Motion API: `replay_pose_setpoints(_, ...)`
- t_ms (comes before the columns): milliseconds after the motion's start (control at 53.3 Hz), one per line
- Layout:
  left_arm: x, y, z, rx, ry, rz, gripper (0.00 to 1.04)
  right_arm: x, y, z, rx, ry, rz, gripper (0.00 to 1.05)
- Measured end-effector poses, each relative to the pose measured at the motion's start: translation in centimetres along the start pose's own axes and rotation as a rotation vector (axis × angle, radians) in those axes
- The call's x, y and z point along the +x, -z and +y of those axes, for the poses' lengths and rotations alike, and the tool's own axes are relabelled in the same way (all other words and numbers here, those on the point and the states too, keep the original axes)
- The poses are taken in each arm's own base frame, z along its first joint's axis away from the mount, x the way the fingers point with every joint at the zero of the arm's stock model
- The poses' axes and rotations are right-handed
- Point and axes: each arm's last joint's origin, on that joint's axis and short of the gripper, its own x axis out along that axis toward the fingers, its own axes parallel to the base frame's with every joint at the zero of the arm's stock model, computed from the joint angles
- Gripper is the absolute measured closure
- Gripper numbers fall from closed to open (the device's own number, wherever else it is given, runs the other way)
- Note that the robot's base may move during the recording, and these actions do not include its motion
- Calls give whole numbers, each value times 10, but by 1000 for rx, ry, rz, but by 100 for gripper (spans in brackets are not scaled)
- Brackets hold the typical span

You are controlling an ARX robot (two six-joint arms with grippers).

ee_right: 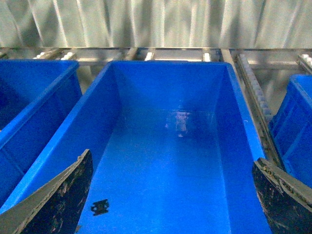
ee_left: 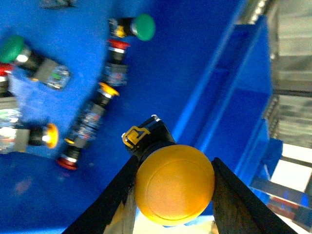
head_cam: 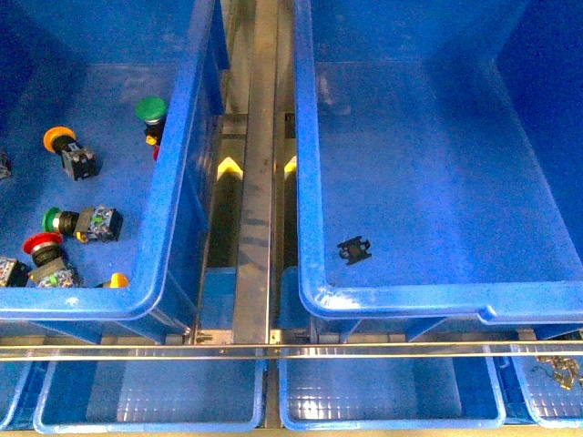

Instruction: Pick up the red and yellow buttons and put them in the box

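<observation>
**Yellow button clamped in left gripper, over the source bin**

Yellow button (ee_left: pixel 174 184): the left gripper (ee_left: pixel 174 161) has it by the mushroom cap. Both dark fingers (ee_left: pixel 109 204) press against the sides of the cap, and the jaws are closed only as far as its width. The black switch body with a yellow clip sticks out past the fingertips. In the left wrist view it hangs above the floor of the source bin (head_cam: pixel 173 182), close to that bin's wall, with the loose buttons lying well below.

Right gripper (ee_right: pixel 173 158): jaws wide apart with nothing between them. It looks down the length of the box (ee_right: pixel 234 122).

The front view shows neither arm.
- The source bin sits left of the metal rail (head_cam: pixel 255 182) and the box (head_cam: pixel 305 182) sits right of it.
- Red button (head_cam: pixel 46 255): on its side near the source bin's front left corner.
- Orange-capped button (head_cam: pixel 64 146): further back, by the left edge.
- Green-capped button (head_cam: pixel 151 114): tight against the bin's right wall.
- Second green button (head_cam: pixel 80 221): lies between the orange one and the red one.
- Black clip (head_cam: pixel 354 249): alone on the box floor near the front left corner. It also shows in the right wrist view.
- Shallow blue trays (head_cam: pixel 150 396): on the tier below, along the rack's near edge.
</observation>
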Motion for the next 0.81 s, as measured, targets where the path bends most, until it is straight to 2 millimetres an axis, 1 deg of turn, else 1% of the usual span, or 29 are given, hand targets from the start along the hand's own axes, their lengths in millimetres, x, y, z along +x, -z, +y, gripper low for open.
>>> replay_pose_setpoints(56,1,8,-15,15,53,15,70,0,0,0,0,0,0,7)
replay_pose_setpoints(131,8,19,-26,11,94,42,70,0,0,0,0,0,0,7)
replay_pose_setpoints(281,34,42,-46,6,122,91,71,0,0,0,0,0,0,7)
replay_pose_setpoints(412,58,72,-67,18,147,153,71,0,0,0,0,0,0,7)
replay_pose_setpoints(487,66,85,-74,15,154,178,71,0,0,0,0,0,0,7)
replay_pose_setpoints(619,88,112,-88,4,171,231,71,0,0,0,0,0,0,7)
replay_pose_setpoints(750,109,135,-98,-17,182,279,71,0,0,0,0,0,0,7)
replay_pose_setpoints(806,118,142,-103,-22,187,298,71,0,0,0,0,0,0,7)
